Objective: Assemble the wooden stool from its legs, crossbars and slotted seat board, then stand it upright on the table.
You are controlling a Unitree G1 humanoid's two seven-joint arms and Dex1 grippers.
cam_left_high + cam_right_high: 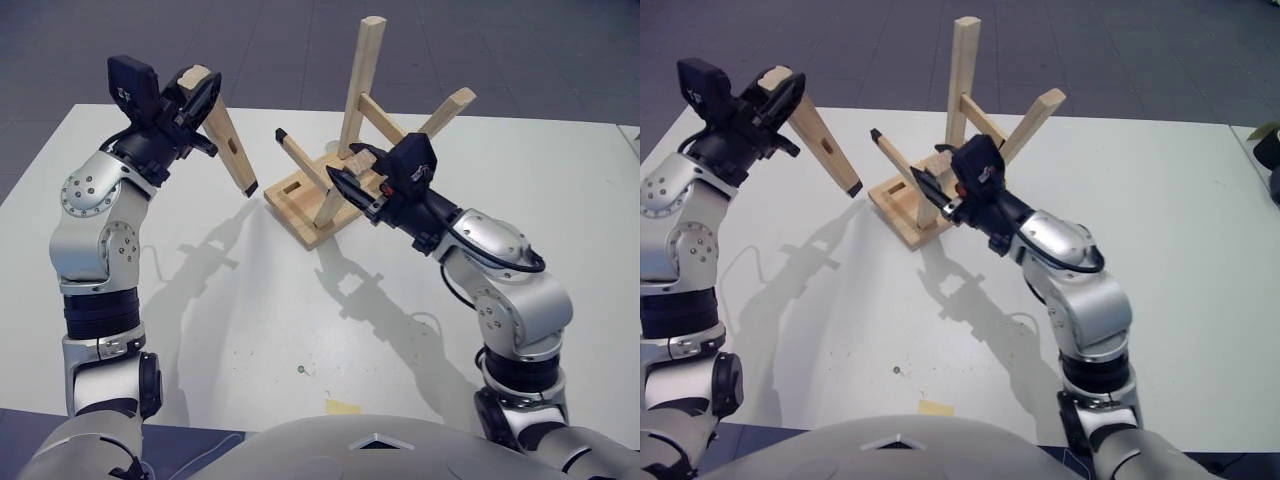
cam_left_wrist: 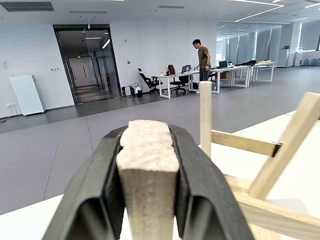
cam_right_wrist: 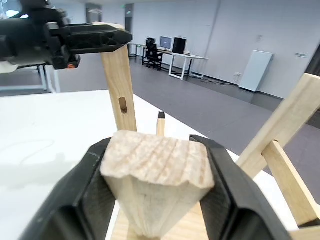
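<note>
The left claw [image 1: 200,88] was closed tight on the upper end of a loose leg [image 1: 230,145], raised over the far left part of the counter [image 1: 200,310]. The long axis of this leg slanted down to the right, and its lower end hung near the left corner of the seat board [image 1: 296,218]. The board lay flat on the counter, with a tall leg [image 1: 362,85] and a slanted leg [image 1: 450,108] rising from it. The right claw [image 1: 340,185] was closed on a third leg [image 1: 328,207] standing on the board. A crossbar [image 1: 300,157] with a dark tip pointed toward the loose leg (whose slot seemed meant for it). I judge the left arm, being nearer, had to bring the leg rightward past this tip with care.
</note>
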